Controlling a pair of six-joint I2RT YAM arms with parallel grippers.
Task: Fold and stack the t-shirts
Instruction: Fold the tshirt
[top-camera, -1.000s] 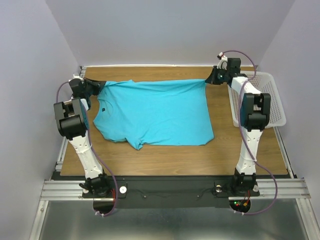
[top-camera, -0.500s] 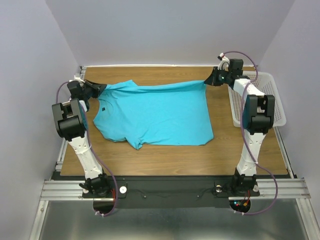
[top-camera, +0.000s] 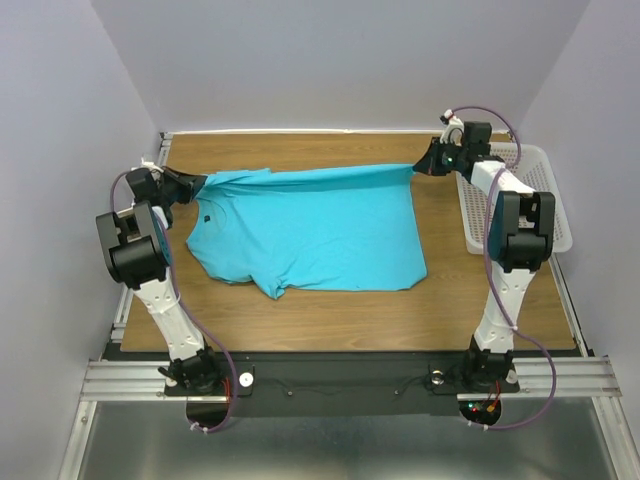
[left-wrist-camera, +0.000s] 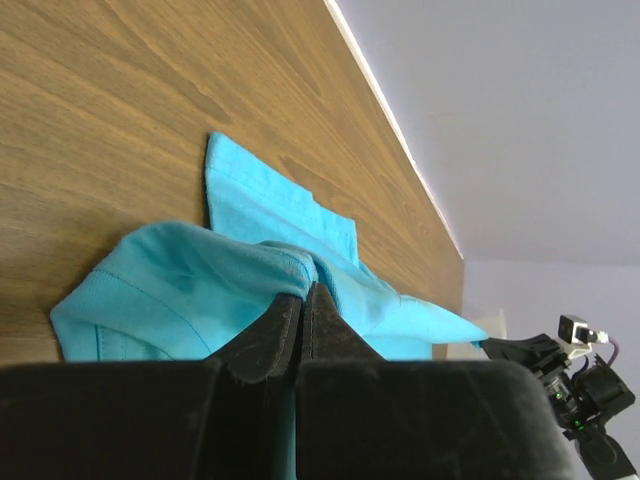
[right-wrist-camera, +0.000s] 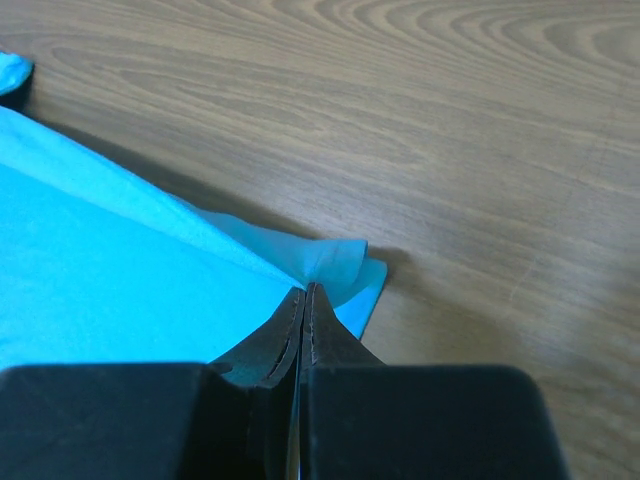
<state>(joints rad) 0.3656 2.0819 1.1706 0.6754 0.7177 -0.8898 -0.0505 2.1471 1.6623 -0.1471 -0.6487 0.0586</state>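
A plain turquoise-blue short-sleeved cloth t-shirt (top-camera: 310, 228) lay spread across the brown wood-grain table (top-camera: 340, 305), its far edge drawn into a taut line between the two arms. The left gripper (top-camera: 200, 184) had its jaws pinched closed on the shirt's far left corner, bunching the cloth there. The right gripper (top-camera: 421, 165) was clamped tight on the far right corner. The shirt's near part rested flat on the wood. A white plastic mesh basket (top-camera: 548, 205) stood at the table's right edge, beside the right arm.
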